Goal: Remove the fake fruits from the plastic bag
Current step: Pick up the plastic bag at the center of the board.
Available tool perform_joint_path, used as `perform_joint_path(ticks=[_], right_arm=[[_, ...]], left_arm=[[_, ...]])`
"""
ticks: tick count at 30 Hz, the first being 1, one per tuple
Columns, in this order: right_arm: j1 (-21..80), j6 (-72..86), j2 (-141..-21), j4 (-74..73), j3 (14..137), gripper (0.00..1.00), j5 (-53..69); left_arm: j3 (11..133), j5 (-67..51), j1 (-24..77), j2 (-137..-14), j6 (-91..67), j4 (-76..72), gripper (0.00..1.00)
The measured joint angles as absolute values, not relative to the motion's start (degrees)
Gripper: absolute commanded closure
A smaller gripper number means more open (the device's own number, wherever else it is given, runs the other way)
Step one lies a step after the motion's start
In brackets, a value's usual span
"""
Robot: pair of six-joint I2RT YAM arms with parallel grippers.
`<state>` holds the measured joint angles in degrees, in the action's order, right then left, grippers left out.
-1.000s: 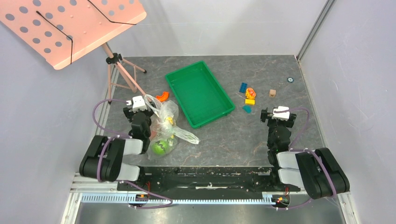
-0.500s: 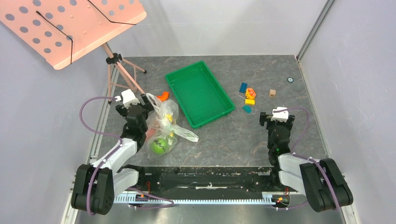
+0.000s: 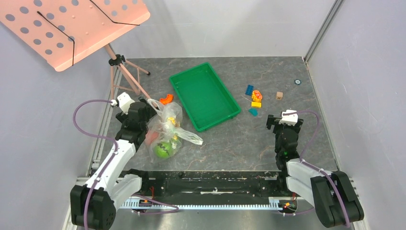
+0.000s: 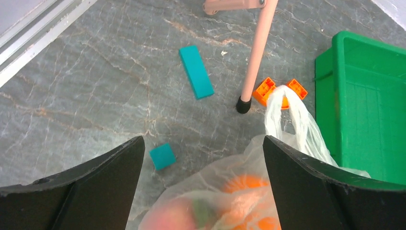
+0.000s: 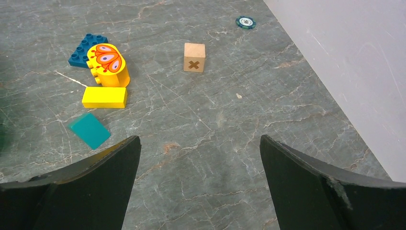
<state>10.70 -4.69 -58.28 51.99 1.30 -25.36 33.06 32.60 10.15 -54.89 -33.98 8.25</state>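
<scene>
The clear plastic bag (image 3: pixel 168 125) lies left of centre with the fake fruits inside. The striped green watermelon ball (image 3: pixel 163 150) is at its near end and the pink peach (image 3: pixel 151 138) at its left side. My left gripper (image 3: pixel 139 113) is open and empty, just left of the bag's far end. In the left wrist view the bag (image 4: pixel 287 120) bulges up between the open fingers, with the orange (image 4: pixel 245 184) and the peach (image 4: pixel 167 213) showing through it. My right gripper (image 3: pixel 286 120) is open and empty over bare table (image 5: pixel 201 158). The ribbed green piece is hidden.
A green tray (image 3: pixel 225 103) stands right of the bag. An orange curved toy (image 3: pixel 166 99) lies behind the bag, by a pink music stand's leg (image 4: pixel 253 57). Teal blocks (image 4: pixel 196 72) lie near the left gripper. Coloured blocks (image 3: pixel 256 98) and a wooden cube (image 5: pixel 194 57) lie ahead of the right gripper.
My left arm has risen a little and its gripper has turned, at the bag's left side. The right arm has barely shifted. The bag lies as before.
</scene>
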Motion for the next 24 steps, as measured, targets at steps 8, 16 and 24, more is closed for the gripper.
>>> perform_joint_path(ticks=[8,16,24], right_arm=[[10.70,-4.51,-57.32,51.22,1.43,0.02,-23.92],[10.70,-3.84,-56.99,46.02,5.78,0.02,-22.92],[10.70,0.51,-57.63,41.80,9.74,0.02,-20.38]], left_arm=[[36.40,32.36,10.15,-48.56,-37.08,20.78,0.00],[43.59,32.23,10.15,-47.27,-37.23,31.62,0.00],[45.82,30.81,10.15,-46.65,-35.40,35.92,0.00]])
